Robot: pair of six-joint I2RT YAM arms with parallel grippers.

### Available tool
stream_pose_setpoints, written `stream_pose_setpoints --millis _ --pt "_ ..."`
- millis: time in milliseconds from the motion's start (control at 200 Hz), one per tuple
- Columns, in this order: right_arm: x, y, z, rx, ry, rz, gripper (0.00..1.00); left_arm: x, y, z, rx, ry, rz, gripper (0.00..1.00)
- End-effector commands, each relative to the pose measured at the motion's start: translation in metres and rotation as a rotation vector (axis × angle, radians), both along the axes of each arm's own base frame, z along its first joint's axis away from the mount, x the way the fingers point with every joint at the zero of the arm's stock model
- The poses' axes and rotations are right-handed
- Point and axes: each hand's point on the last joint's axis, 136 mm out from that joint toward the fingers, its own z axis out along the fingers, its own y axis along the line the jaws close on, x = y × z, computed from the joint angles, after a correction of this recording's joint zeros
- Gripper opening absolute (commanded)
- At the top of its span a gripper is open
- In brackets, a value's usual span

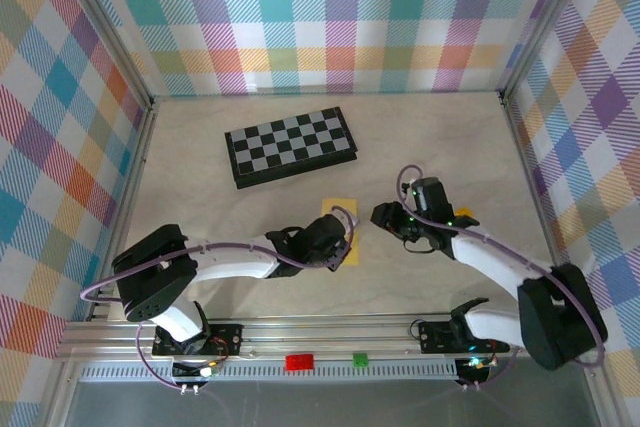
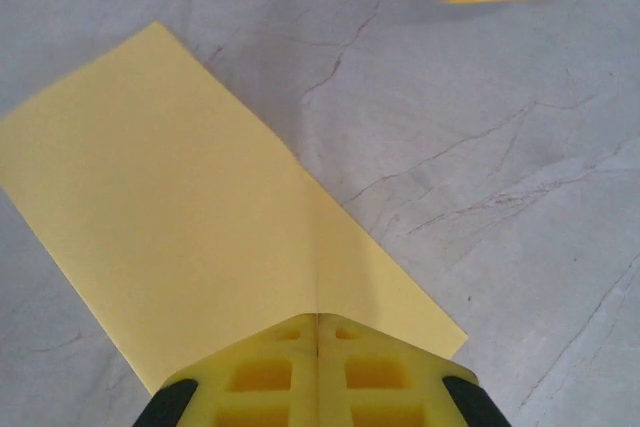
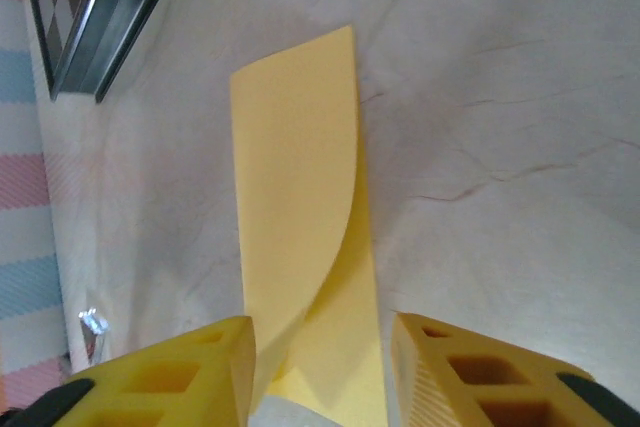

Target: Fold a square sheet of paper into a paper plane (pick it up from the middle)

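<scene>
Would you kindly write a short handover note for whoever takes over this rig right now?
Left gripper: fingers shut over the middle of the yellow sheet.
Right gripper: fingers open, to the right of the sheet.
Sheet: on the table, between the arms, on the near side of the chessboard.
Done: sheet folded over into a narrow strip, though the top layer curls up.
Left: flatten that crease, then fold nose and wings; no dart shape yet.

Plaid walls point(image 1: 330, 17) around pale tabletop point(image 1: 450, 147)
</scene>
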Motion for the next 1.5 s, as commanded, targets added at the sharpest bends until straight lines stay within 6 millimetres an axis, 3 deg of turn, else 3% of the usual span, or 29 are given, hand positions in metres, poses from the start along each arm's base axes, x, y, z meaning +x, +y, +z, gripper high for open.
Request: stream_pose_setpoints --millis 0,210,295,395,515,630,760,1030,1275,1490 --pt "-0.007 -0.021 -0.008 -0.079 -0.035 -0.049 0.45 -0.013 -0.013 0.008 -0.153 0.140 -0.039 0.01" --pt "-0.016 -0.027 0.003 -0.027 -0.084 -0.091 0.51 -0.008 -0.009 0.003 -0.174 0.185 -0.014 0.01" --pt "-0.020 -0.022 0.007 0.025 -0.123 -0.066 0.57 -0.008 -0.009 0.001 -0.175 0.195 -0.010 0.01" --pt "-0.029 -0.010 0.014 0.071 -0.178 0.039 0.57 -0.006 -0.007 -0.001 -0.171 0.200 -0.002 0.01" --pt "-0.038 0.001 0.008 0.086 -0.110 0.116 0.46 -0.002 -0.002 -0.004 -0.173 0.210 0.025 0.03" --pt "-0.047 0.018 0.000 0.153 -0.024 0.199 0.35 -0.001 -0.001 -0.009 -0.163 0.228 0.031 0.10" --pt "-0.051 0.031 -0.012 0.158 0.036 0.237 0.29 -0.002 -0.002 -0.017 -0.134 0.255 0.022 0.15" --pt "-0.049 0.035 -0.020 0.127 0.061 0.243 0.29 -0.006 -0.005 -0.026 -0.118 0.296 -0.001 0.19" --pt "-0.053 0.039 -0.022 0.125 0.067 0.264 0.28 -0.002 -0.002 -0.015 -0.153 0.262 0.018 0.12" --pt "-0.056 0.042 -0.026 0.100 0.071 0.267 0.25 0.004 0.004 -0.005 -0.173 0.241 0.045 0.13"
